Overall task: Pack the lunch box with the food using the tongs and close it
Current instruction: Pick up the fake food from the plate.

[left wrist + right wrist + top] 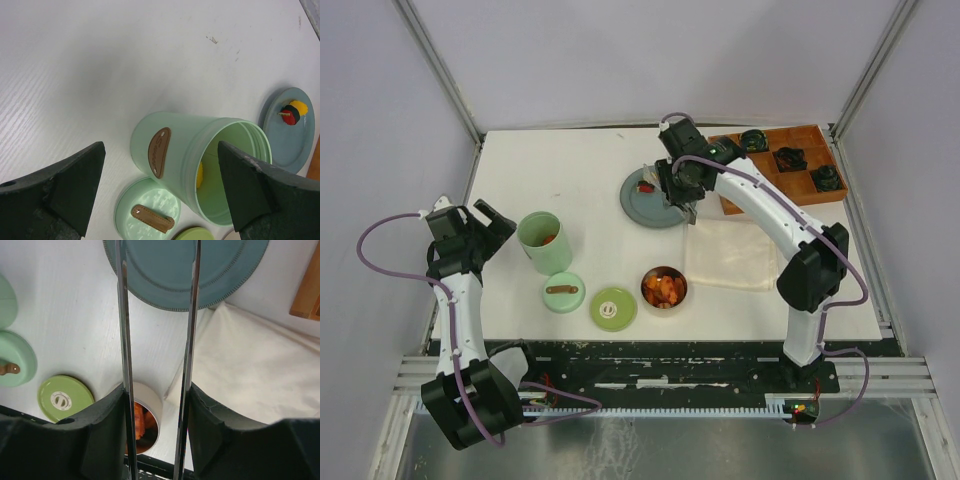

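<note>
Arms (pixel 460 305): two, white links, black joints | Cables (pixel 380 235): purple, looped | Pincer fingers (pixel 60 192): black, wedge-shaped | Bases (pixel 470 395): black blocks

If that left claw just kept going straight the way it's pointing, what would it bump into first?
Most likely the mint-green canister: it sits right of centre beyond the open fingers of the left gripper, nothing in front of it. Depth is unclear, so the table might come first.

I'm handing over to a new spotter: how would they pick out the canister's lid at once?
On the left half of the white table stands a mint canister. In front of it, toward the near edge, lies the lid, a flat mint disc. Its brown strap handle sets it apart from the lime lid next to it, which has a white centre.
</note>
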### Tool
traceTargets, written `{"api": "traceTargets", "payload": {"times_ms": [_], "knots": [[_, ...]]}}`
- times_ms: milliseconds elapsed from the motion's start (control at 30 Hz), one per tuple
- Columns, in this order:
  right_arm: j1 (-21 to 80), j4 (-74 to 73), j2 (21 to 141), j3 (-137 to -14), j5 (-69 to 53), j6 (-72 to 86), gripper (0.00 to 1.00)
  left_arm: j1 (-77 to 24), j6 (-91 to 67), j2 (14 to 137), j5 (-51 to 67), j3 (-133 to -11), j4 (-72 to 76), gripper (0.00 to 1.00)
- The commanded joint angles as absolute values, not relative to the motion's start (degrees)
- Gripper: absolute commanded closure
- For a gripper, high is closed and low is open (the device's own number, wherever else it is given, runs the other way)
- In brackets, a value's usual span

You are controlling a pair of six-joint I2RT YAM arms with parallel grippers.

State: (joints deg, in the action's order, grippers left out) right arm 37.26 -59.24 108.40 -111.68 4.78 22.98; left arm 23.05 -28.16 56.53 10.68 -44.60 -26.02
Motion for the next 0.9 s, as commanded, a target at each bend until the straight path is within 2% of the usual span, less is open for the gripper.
{"api": "traceTargets", "payload": {"times_ms": [0, 567, 867], "knots": [[37.41, -59.17, 107.79, -110.67, 4.62, 23.05, 0.47, 23.23, -29.49, 56.16, 11.43, -44.64, -23.86, 0.01], [32.58, -56.87, 109.71, -107.15, 3.38, 19.78, 0.47, 23.26, -29.51, 56.79, 11.33, -44.65, -23.88, 0.00], [31.27, -53.99, 110.19, -106.02, -1.82, 19.96, 0.47, 23.26, -29.52, 56.68, 11.93, -44.56, -23.76, 0.00]]}}
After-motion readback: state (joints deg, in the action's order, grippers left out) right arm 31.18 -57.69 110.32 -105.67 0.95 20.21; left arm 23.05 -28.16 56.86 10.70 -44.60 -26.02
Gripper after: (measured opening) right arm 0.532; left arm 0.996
